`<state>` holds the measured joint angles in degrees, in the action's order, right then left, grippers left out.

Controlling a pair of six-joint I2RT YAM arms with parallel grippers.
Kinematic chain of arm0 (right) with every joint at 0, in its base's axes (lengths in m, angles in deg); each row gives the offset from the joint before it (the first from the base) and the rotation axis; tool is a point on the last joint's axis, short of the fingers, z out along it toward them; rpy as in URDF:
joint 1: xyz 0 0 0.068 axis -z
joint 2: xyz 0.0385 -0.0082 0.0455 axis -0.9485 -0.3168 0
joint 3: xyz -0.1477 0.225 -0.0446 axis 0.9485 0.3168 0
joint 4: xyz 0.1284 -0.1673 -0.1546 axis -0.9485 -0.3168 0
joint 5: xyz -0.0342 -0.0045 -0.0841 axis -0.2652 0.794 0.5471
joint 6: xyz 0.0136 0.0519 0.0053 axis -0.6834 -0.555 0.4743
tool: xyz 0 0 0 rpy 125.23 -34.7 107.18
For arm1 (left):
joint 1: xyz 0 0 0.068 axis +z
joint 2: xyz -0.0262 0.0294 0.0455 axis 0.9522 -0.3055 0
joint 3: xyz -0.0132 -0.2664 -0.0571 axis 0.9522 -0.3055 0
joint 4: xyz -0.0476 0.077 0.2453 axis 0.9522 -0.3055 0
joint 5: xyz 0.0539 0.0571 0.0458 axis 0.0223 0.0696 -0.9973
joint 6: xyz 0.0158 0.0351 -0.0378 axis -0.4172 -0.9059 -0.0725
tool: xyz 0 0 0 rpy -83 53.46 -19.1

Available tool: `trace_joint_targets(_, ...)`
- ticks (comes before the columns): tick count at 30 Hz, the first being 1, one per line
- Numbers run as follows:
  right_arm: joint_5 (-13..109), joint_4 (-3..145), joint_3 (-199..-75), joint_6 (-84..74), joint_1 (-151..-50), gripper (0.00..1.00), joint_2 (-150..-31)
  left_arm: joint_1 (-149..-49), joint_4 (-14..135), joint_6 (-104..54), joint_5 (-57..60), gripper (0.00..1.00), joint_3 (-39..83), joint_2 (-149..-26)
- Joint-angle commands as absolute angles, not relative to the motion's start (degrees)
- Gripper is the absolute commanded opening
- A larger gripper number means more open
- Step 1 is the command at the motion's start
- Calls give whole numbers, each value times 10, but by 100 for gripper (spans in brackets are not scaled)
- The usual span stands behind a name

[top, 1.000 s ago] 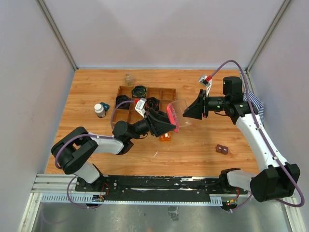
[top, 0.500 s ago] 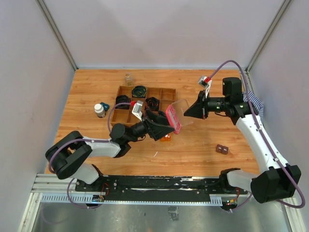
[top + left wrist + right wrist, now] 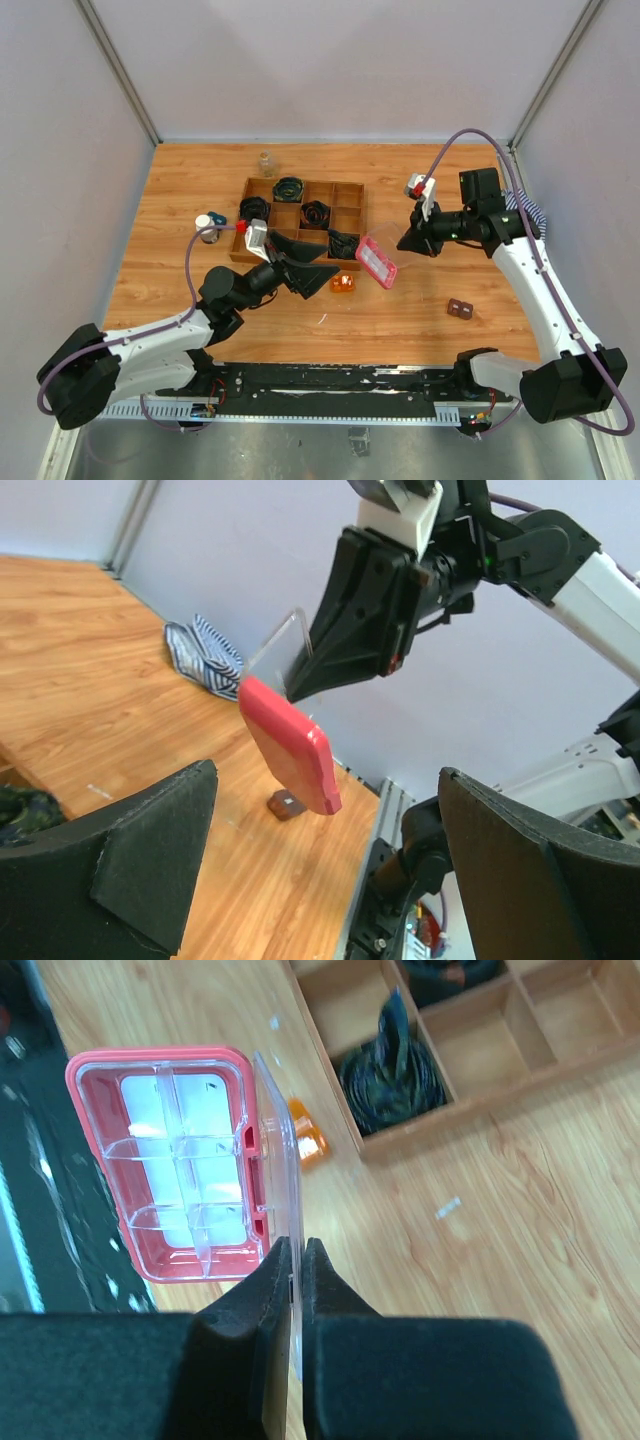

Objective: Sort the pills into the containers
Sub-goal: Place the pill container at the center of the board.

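The flat pink box [image 3: 377, 261] hangs open above the table, its compartments [image 3: 165, 1180] looking empty. My right gripper [image 3: 297, 1260] is shut on the box's clear lid [image 3: 278, 1150], and it shows in the top view as the right gripper [image 3: 405, 243]. My left gripper [image 3: 325, 268] is open and stands apart, left of the box [image 3: 290, 745], its fingers [image 3: 110, 870] wide. The clear vial [image 3: 266, 162] stands at the back. The white bottle with a white cap [image 3: 206, 228] is left of the tray. I cannot make out any pills.
A wooden compartment tray [image 3: 350, 190] with black coils [image 3: 390, 1070] sits mid-table. A small orange block [image 3: 343, 284] lies by its front edge. There is a small brown piece [image 3: 461, 309] on the right and a striped cloth [image 3: 528, 215] at the right edge.
My left gripper opened, let go of the pink box and drew back to the left. My right gripper shut on the clear lid, and the box now hangs lower from it.
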<state>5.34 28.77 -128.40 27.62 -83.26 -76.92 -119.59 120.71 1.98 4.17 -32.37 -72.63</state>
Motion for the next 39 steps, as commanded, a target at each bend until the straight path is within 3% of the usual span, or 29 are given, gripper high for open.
trace_joint_targets(1, 139, 151, -1311, 468, -837, 4, -781, -1197, 1069, -18, 1, 97, -320, -674)
trace_joint_targets(7, 199, 42, -1360, 664, -837, 5, -855, -1197, 1007, -26, 9, 97, -330, -645)
trace_joint_targets(12, 265, 44, -1380, 757, -840, 6, -935, -1197, 1005, -18, 0, 96, -357, -621)
trace_joint_targets(22, 325, 149, -1360, 827, -892, 8, -1036, -1197, 941, -40, -49, 96, -377, -548)
trace_joint_targets(30, 384, 176, -1388, 794, -938, 11, -1108, -1197, 931, -47, -61, 96, -391, -511)
trace_joint_targets(34, 388, 172, -1403, 780, -944, 19, -1132, -1197, 921, -49, -64, 96, -394, -501)
trace_joint_targets(39, 390, 173, -1421, 751, -946, 39, -1131, -1197, 915, -54, -66, 96, -395, -491)
